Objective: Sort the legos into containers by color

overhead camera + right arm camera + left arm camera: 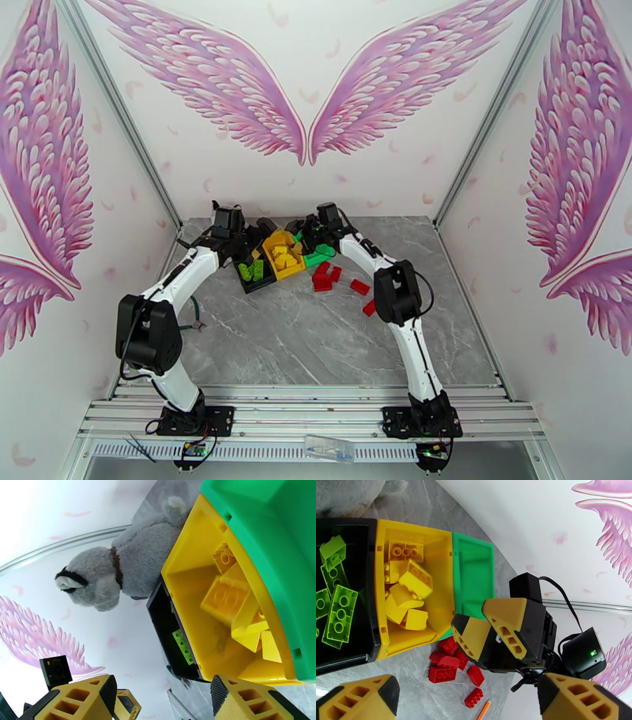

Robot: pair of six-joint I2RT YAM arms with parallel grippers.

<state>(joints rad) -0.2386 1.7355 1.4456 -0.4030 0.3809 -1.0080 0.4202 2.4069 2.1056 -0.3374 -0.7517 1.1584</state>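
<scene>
Pink painted wings [229,95] frame the grey marble surface [316,339] of a robot sorting cell. The left claw [468,691] hangs wide and empty, its fingers spread either side of a heap of red legos [446,665] lying on the marble. The right claw [162,701] is likewise spread wide with nothing between its fingers. In the left wrist view it hovers at the left claw's 1 o'clock, near the heap. An orange stick [484,711] lies at the heap's 5 o'clock. At the heap's 12 o'clock, touching it or nearly so, stand the joined containers. The green bin [474,574] seems empty, the yellow bin [443,559] is piled with yellow legos [416,580], and the black bin [343,662] holds light green legos [339,614]. From above, two more red bricks [359,286] sit apart at the green bin's 4 o'clock. A plush husky [126,559] lies at the black bin's 12 o'clock. With yellow and green apparently sorted, the reds look like the remaining job, probably bound for the green bin. Both claws crowd one small spot and could collide. A wide claw lowered onto the packed heap might snag a bin wall and shove the row, or scatter bricks instead of lifting one.
</scene>
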